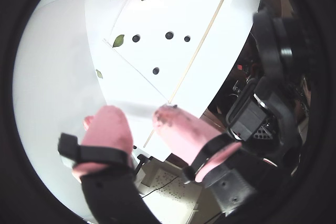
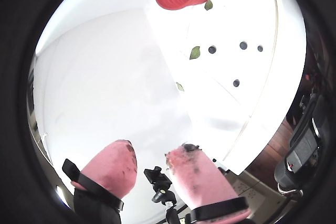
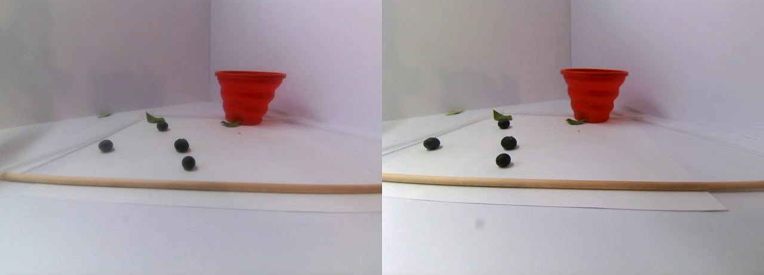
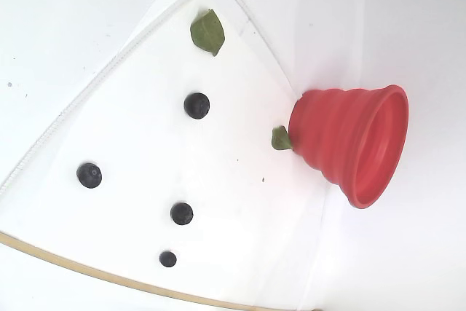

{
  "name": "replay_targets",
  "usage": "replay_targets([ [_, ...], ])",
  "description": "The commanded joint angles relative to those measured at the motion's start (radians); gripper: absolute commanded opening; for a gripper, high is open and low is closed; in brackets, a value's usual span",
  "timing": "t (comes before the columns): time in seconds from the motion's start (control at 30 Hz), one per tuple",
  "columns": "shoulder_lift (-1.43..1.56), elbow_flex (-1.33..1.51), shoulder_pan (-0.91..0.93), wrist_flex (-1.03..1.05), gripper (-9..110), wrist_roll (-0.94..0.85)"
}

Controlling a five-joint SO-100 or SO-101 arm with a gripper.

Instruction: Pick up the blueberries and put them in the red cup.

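Four blueberries (image 4: 196,105) lie scattered on a white paper sheet (image 4: 240,202) on the bench, well apart from the upright red cup (image 4: 353,140). Green leaves (image 4: 207,31) lie nearby, one touching the cup's base, and a wooden stick (image 3: 179,184) borders the sheet. The end effector (image 1: 142,119), pink-tipped, hangs spread and empty short of the stick.

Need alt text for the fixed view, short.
Four small dark round blueberries lie scattered on white paper, beside an upright ribbed red cone-shaped cup. One green leaf touches the cup's base, another lies farther off; a thin wooden stick crosses the bottom edge.

Open paper surrounds the blueberries (image 4: 196,105); the red cup (image 4: 349,143) stands well apart.
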Motion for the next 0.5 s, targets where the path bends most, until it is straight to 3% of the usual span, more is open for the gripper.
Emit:
replay_targets([
  [0.0, -0.009, -0.021, -0.002, 0.005, 12, -0.009],
  [0.47, -0.009, -0.021, -0.003, 0.003, 13, -0.009],
])
